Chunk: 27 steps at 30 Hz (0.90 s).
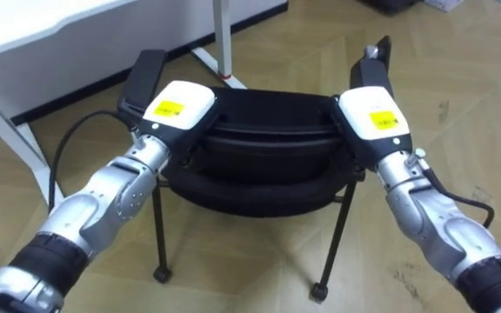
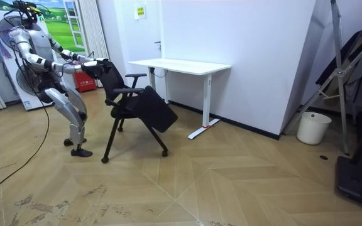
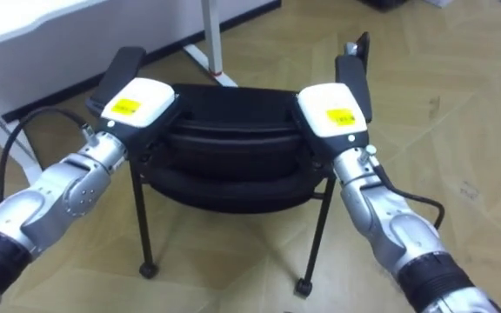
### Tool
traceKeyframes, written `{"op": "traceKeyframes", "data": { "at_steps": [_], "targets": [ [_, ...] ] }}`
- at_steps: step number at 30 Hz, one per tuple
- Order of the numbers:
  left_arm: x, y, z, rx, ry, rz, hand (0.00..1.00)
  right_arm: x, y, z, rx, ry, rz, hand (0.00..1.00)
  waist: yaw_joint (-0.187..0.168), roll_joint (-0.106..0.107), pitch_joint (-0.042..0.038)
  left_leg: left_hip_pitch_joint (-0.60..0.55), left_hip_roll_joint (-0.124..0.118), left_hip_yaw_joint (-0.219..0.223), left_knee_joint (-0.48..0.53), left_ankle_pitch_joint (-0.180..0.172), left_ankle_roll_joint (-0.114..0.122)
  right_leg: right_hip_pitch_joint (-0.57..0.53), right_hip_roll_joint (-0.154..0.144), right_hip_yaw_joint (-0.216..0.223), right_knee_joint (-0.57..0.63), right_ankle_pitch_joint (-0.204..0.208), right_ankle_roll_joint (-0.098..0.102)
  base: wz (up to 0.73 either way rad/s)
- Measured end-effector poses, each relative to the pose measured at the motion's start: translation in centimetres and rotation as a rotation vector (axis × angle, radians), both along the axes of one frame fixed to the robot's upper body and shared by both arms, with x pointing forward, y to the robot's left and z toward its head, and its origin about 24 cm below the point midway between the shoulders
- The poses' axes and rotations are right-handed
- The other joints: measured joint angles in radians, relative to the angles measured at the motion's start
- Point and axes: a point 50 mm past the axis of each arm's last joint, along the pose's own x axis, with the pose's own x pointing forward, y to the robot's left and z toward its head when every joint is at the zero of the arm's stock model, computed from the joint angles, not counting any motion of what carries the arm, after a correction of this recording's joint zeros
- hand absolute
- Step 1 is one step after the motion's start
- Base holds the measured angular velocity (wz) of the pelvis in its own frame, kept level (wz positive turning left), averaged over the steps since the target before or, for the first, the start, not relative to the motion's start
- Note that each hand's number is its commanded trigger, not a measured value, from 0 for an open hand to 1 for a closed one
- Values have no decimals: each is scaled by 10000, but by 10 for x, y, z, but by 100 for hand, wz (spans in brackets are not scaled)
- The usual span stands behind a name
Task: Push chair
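Note:
A black chair [image 1: 268,148] with thin metal legs stands right before me, its backrest nearest and its seat on the far side. My left hand [image 1: 179,106] lies on the backrest's top left corner, beside the left armrest [image 1: 142,76]. My right hand [image 1: 372,115] lies on the top right corner, below the right armrest [image 1: 374,59]. Both hands show their white backs, and what lies beyond them is hidden by the backrest. In the room view I stand behind the chair [image 2: 137,103], arms stretched to its back.
A white desk [image 2: 181,64] stands against the wall just beyond the chair, its top [image 1: 42,26] at my upper left and its leg [image 1: 223,39] ahead. A white bin [image 2: 313,127] sits far at the room view's right. Wood floor surrounds the chair.

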Motion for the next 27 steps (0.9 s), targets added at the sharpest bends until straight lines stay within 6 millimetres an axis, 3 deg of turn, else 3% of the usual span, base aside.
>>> {"op": "traceKeyframes", "data": {
  "at_steps": [3, 5, 8, 12, 13, 14, 15, 16, 17, 25, 26, 27],
  "targets": [
    [1, 0, 2, -83, -165, 65, 100, 3, -1, 5, -84, -226, 3, 100, -209, 48, -17, -27, 38, 66, -285, 35, -73, 72, -111, -314, 39, -216, -9, 38],
    [5, -2, 9, -138, -432, 25, 100, 6, -4, 14, -283, -511, 88, 100, -227, 31, 1, -139, 43, 215, -571, 170, -277, 32, -301, -621, 14, -305, -107, 31],
    [8, -3, 15, -137, -683, 10, 100, 7, -4, 18, -231, -658, 30, 100, -378, -20, 5, -274, 12, 252, -760, 354, -399, 58, -420, -929, -24, -424, -197, 37],
    [7, -4, 11, -131, -667, 203, 100, 8, -1, 18, -147, -636, 36, 100, -372, -119, 24, -1069, -97, 539, -929, 726, -188, 227, -426, -1052, -325, -418, -268, 11],
    [6, -4, 7, -124, -536, 285, 100, 7, 0, 13, -212, -479, 25, 100, -313, -103, 27, -1418, -138, 751, -1224, 930, -81, 496, -427, -1224, -464, -408, -329, 0],
    [3, -4, 2, -103, -373, 301, 100, 5, 1, 9, -246, -310, 74, 100, -330, -115, 36, -1757, -234, 971, -1596, 1532, 171, 744, -423, -1331, -511, -470, -303, 0],
    [2, -3, 1, -114, -358, 303, 100, 4, 1, 8, -275, -242, 118, 100, -324, -125, 38, -1870, -329, 1036, -1772, 1895, 281, 829, -423, -1331, -504, -513, -290, 0],
    [0, -4, 2, -146, -436, 289, 100, 2, 2, 6, -295, -193, 179, 100, -313, -86, 16, -2034, -439, 1131, -2084, 2685, 412, 913, -386, -1346, -496, -586, -245, -5],
    [-3, -3, 1, -169, -463, 354, 100, 1, 3, 6, -282, -197, 165, 100, -310, -71, 5, -2094, -464, 1264, -2156, 3115, 828, 964, -363, -1354, -492, -663, -194, 0],
    [-3, -7, 0, -264, -350, 549, 100, 2, 5, 6, -594, -317, 56, 100, -14, -89, 4, -2071, -460, 1295, -1834, 3092, 769, 1217, -456, -1501, -284, -1039, -230, 8],
    [-4, -7, 0, -284, -340, 602, 100, 1, 7, 6, -641, -349, 58, 100, 12, -118, 5, -2073, -460, 1354, -1733, 3079, 772, 1284, -502, -1634, -260, -1224, -82, 26],
    [-5, -7, 0, -313, -350, 639, 100, 2, 7, 7, -649, -384, 23, 100, 14, -131, -1, -2073, -462, 1406, -1740, 3082, 769, 1306, -519, -1691, -262, -1273, -78, 29]
  ]
}}
